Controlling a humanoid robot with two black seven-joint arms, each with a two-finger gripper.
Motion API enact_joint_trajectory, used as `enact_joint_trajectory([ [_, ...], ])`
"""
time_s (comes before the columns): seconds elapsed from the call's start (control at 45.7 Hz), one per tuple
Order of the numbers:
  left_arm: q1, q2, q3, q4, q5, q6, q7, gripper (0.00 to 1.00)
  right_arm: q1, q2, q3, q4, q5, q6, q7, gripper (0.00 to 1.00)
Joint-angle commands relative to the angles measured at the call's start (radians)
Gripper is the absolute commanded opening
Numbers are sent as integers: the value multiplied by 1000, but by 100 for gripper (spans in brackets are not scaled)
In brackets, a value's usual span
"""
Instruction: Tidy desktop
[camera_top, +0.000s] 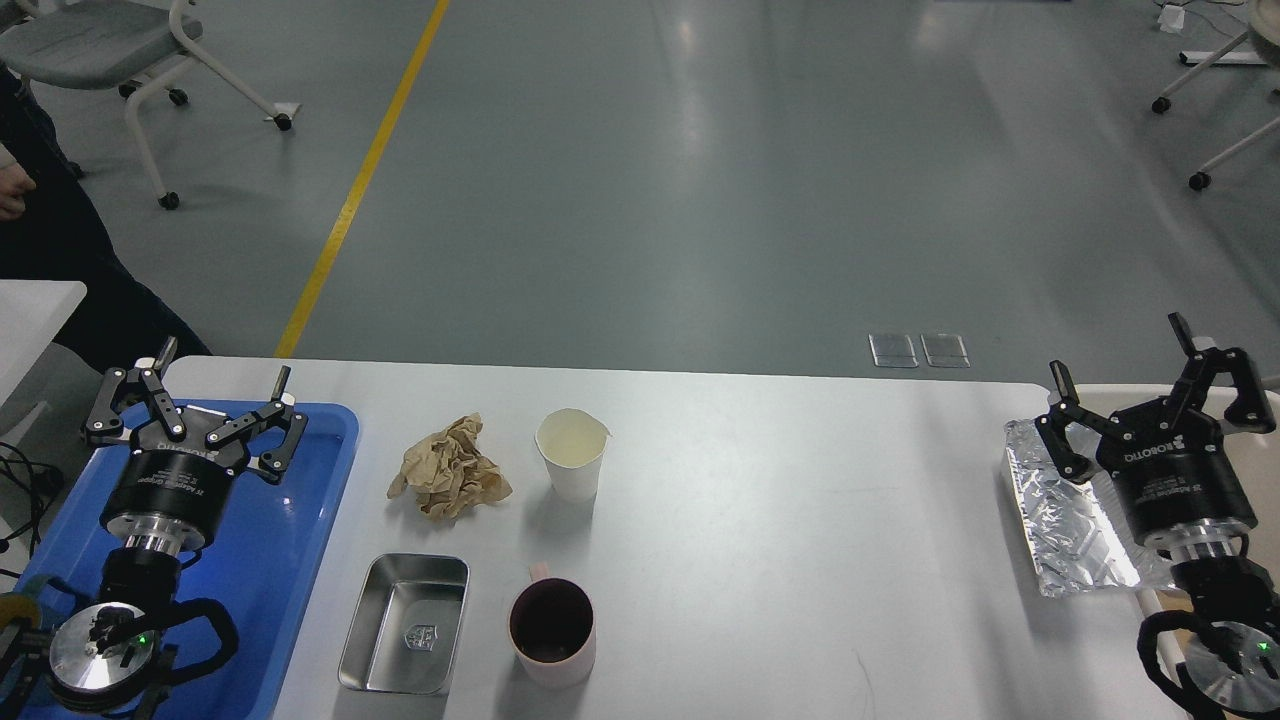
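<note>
1. The desktop (780, 520) fills the lower half of the view, a wide white surface with rounded corners.
2. The left gripper (195, 390) hangs over the far end of a blue tray (300, 560) at the table's left edge; its jaws are spread wide and hold nothing.
3. The right gripper (1150, 385) hangs at the right edge, above a sheet of foil (1060, 520) and a beige bin (1100, 400); its jaws are also spread wide and empty.
4. A crumpled brown paper (448, 480) lies just right of the tray, with a white paper cup (571, 453) standing upright near it.
5. Nearer the robot, a shallow metal tin (403, 623) sits beside a pink mug (551, 632), the two close but apart.
</note>
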Motion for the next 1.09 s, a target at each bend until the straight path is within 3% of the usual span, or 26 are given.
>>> enact_joint_trajectory([
  [0.0,-11,112,97,-5,122,101,-9,96,-6,0,23,-2,-14,-1,1,100],
  [0.109,-25,172,169,-5,184,209,-13,96,-9,0,9,-2,-13,4,-8,100],
  [0.372,-56,386,375,-42,254,221,-23,96,-7,31,-14,-2,-14,4,-6,100],
  [0.416,-54,400,382,-47,291,224,-49,96,-7,31,-14,-2,-24,4,-2,100],
  [0.526,-33,414,387,-48,479,255,-180,96,-9,37,-14,-1,-30,4,3,100],
  [0.569,-1,419,386,-60,571,270,-213,96,-9,38,-14,-1,-40,4,3,100],
  [0.745,39,583,398,-126,601,270,-199,97,-12,37,-14,-1,-48,4,3,100],
  [0.92,45,738,424,-151,584,260,-152,96,-10,37,-14,1,-76,4,4,100],
  [1.073,44,848,479,-149,581,163,-104,96,-7,37,-14,-1,-85,4,4,100],
])
